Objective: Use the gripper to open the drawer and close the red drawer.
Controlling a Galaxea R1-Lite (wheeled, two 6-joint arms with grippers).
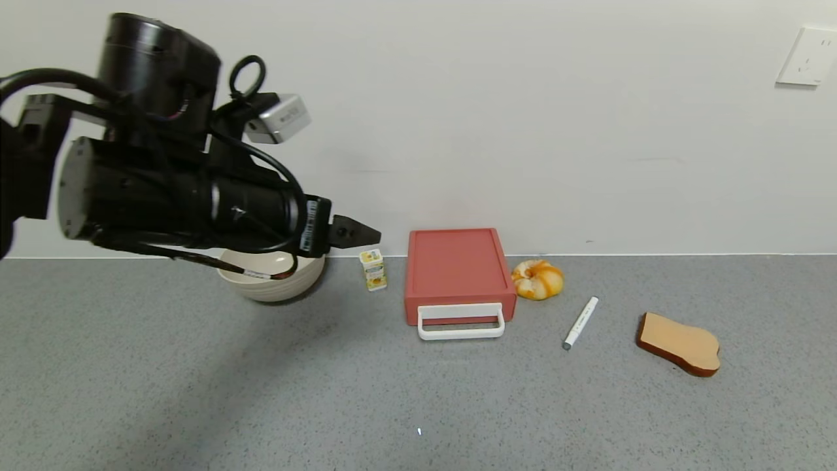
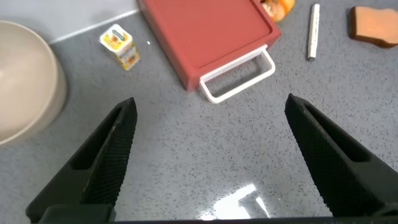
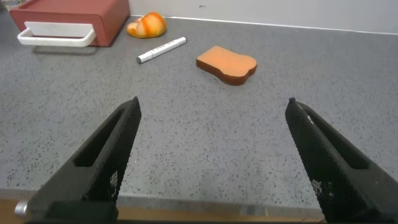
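Note:
The red drawer box (image 1: 456, 265) stands on the grey counter against the wall, and its white loop handle (image 1: 461, 330) points toward me. The tray looks pushed in, level with the casing front. My left gripper (image 1: 356, 233) hangs in the air to the left of the box, well above the counter and apart from it. In the left wrist view it (image 2: 210, 102) is open and empty, with the box (image 2: 205, 34) and handle (image 2: 239, 78) ahead of it. My right gripper (image 3: 212, 106) is open and empty, raised near the counter's front edge; it is out of the head view.
A cream bowl (image 1: 271, 278) sits under my left arm. A small yellow carton (image 1: 373, 269) stands left of the box. Right of the box lie an orange bun (image 1: 537, 279), a white marker (image 1: 580, 322) and a toast slice (image 1: 680, 343).

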